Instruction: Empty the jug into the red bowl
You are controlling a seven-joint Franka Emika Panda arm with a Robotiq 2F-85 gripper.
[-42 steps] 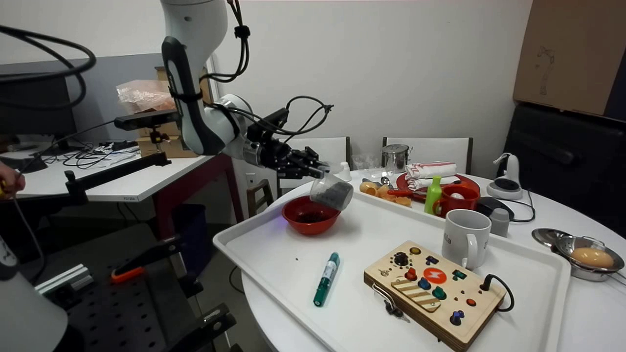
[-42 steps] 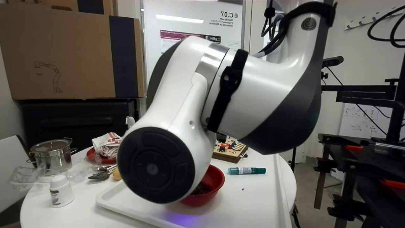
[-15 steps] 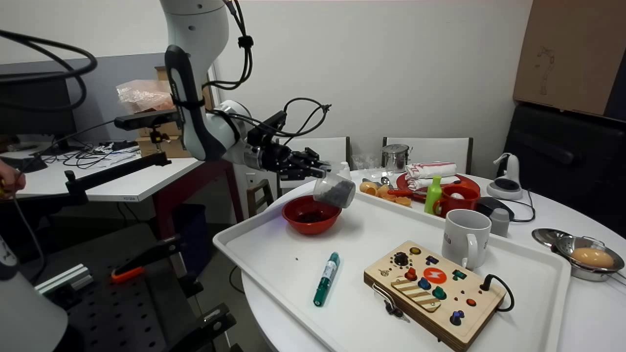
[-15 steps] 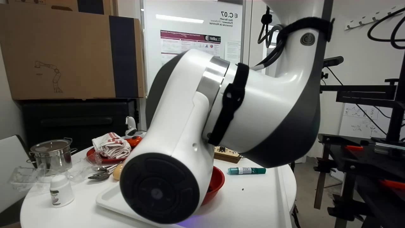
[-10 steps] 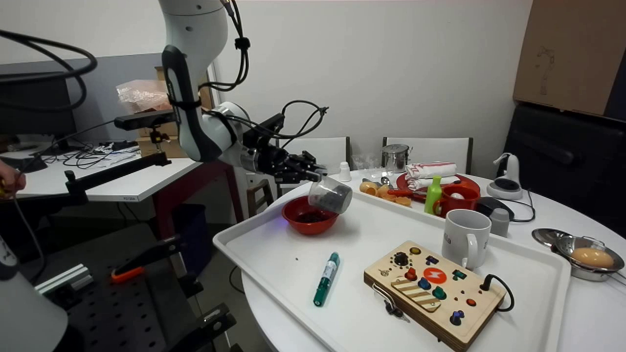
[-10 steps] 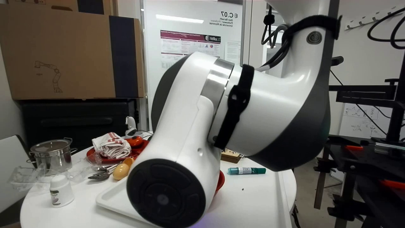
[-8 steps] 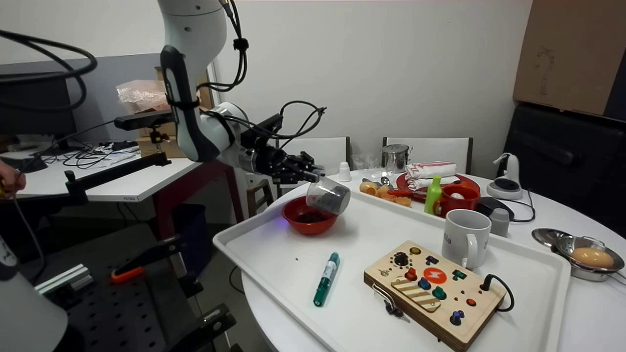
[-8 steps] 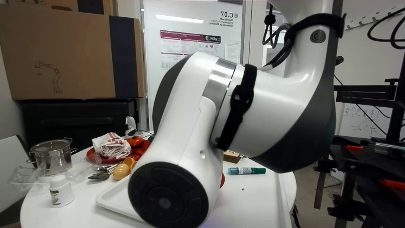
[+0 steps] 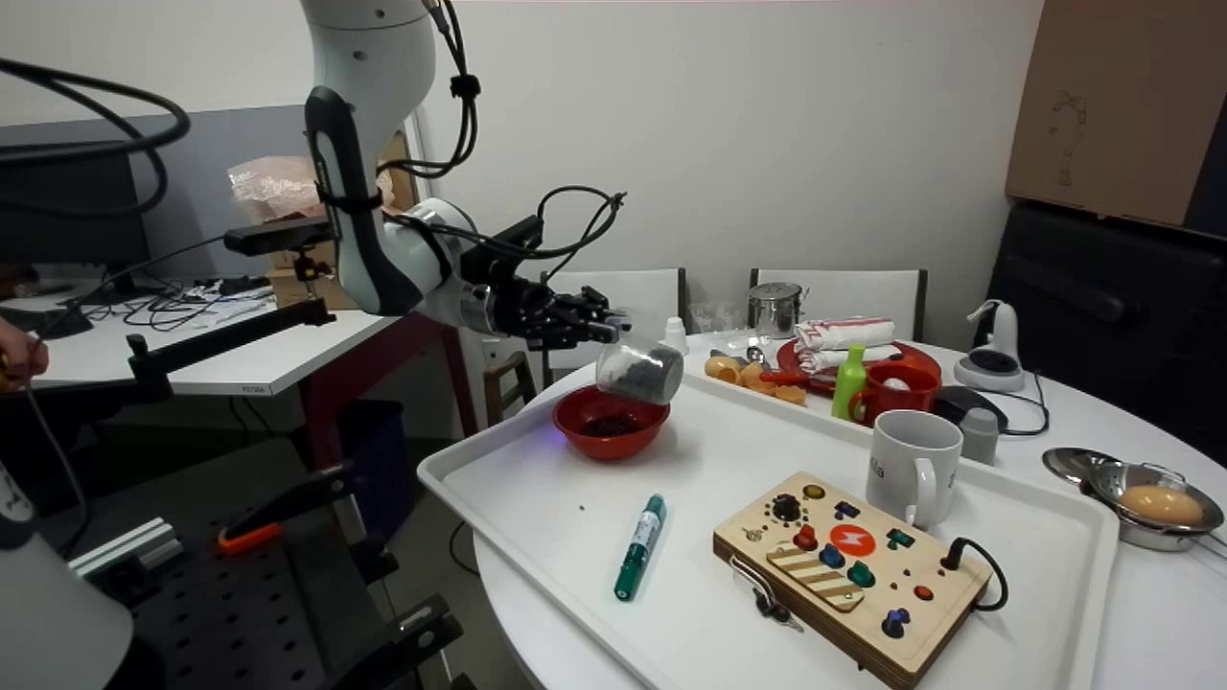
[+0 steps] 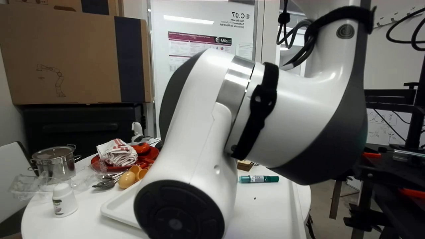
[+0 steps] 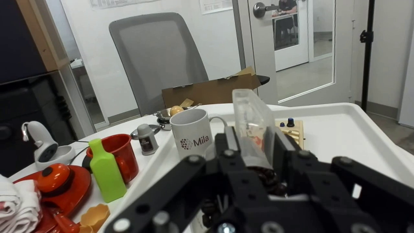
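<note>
Currently | fingers [image 11: 233, 164] clamped on clear jug [image 9: 640, 368] | jug tilted, near red bowl [image 9: 618, 447]

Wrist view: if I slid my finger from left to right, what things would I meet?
Folded white cloth, narrow-necked lime-green bottle, small grey shaker, round white ceramic mug, clear plastic jug, thin black pole.
</note>
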